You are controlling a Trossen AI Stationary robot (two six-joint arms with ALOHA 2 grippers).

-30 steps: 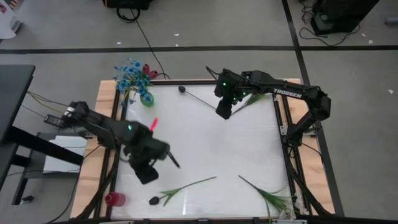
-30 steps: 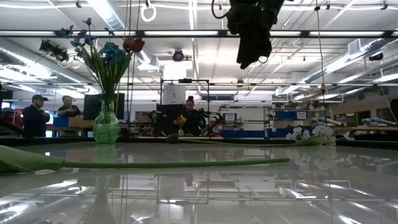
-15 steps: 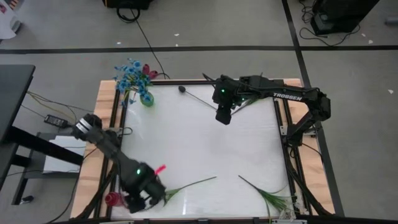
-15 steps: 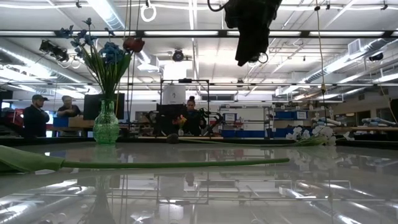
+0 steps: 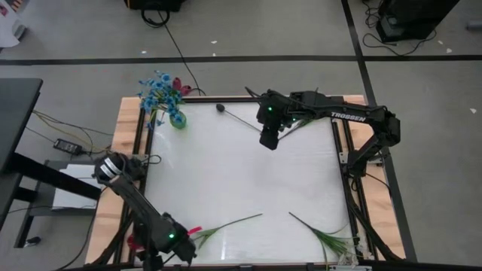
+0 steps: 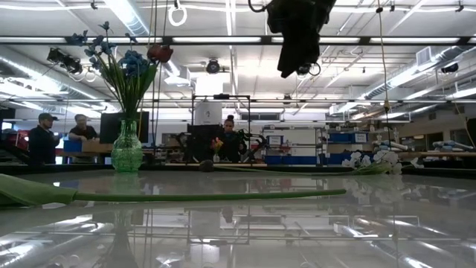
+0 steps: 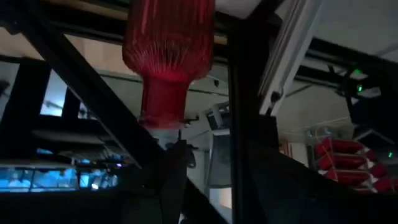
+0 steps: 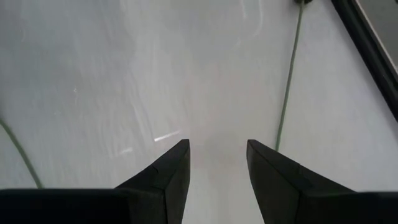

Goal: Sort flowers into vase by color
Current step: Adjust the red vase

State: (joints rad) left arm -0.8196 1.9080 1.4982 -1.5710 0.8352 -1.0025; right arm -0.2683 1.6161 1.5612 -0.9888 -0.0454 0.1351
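Left pincer [image 5: 175,242]: down at the worktop's near-left corner, right beside a small red vase [image 7: 166,50]. It carries nothing; the jaws are partly open.
Right pincer [image 8: 215,163]: hanging above the far half of the worktop [image 5: 248,173], jaws apart, nothing between them; bare white surface below.
Near the left pincer: a dark-headed flower [image 5: 226,225] lies along the near edge, its stem running toward the middle.
Farther out: a green leafy stem [image 5: 320,234] at the near-right corner; another dark-headed flower [image 5: 239,117] by the far edge; a white-headed one [image 6: 372,161] at the far-right, near the right arm.
Green vase [image 5: 177,119]: far-left corner, already holding blue flowers [image 5: 156,92] and one darker red head.
Risk: the red vase looks small and light and sits at the very edge; a sideways nudge from the arm could tip it or push it off.
Risk: a long stem may miss the narrow mouth if it goes in tilted, and the flower would drop outside.
Risk: a thin stem could swivel in the jaws.
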